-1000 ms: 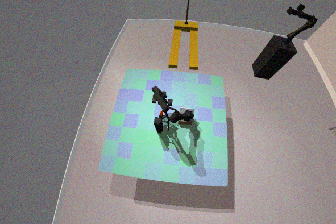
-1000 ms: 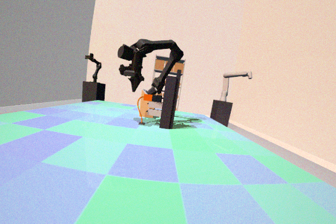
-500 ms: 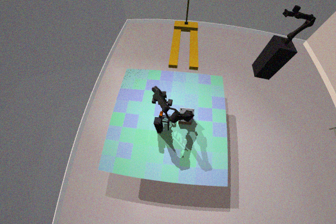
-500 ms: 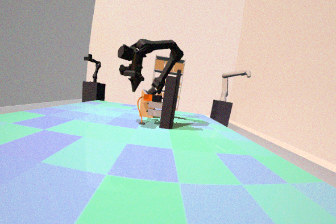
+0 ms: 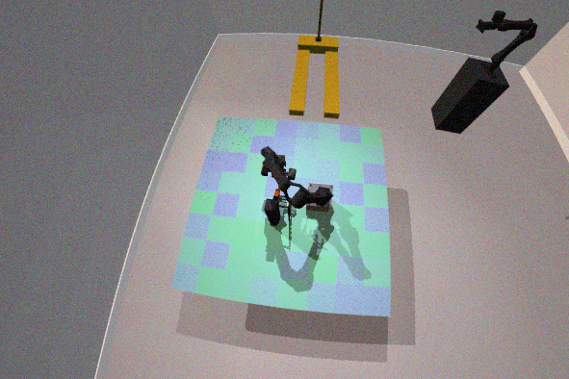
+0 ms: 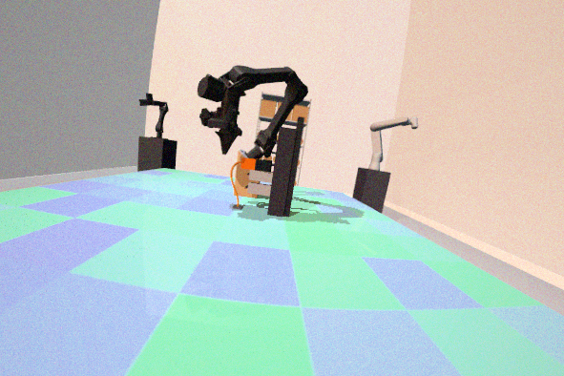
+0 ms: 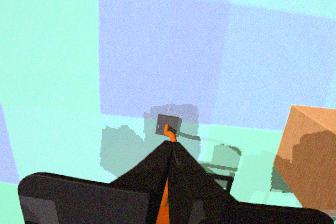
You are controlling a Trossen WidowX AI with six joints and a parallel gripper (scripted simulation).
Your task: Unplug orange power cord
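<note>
Green-and-lilac checkered mat (image 6: pixel 239 272) on grey floor (image 5: pixel 462 289). Cream walls (image 6: pixel 344 72), one grey wall (image 6: pixel 62 81). Shelf rack (image 6: pixel 272 112) at back. Yellow frame (image 5: pixel 316 77) on floor. Hard shadows fall near mat centre.

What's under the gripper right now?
Below the shut gripper, the wrist view shows a bit of orange cord meeting a small grey block on the checkered mat. The fingers cover the rest of the cord, so its run to the plug is unseen there.

In your wrist view the closed gripper (image 7: pixel 170 150) covers most of the orange cord (image 7: pixel 170 134). The brown box (image 7: pixel 314 155) is cut off at the right edge. From above, the plug is too small to tell.
</note>
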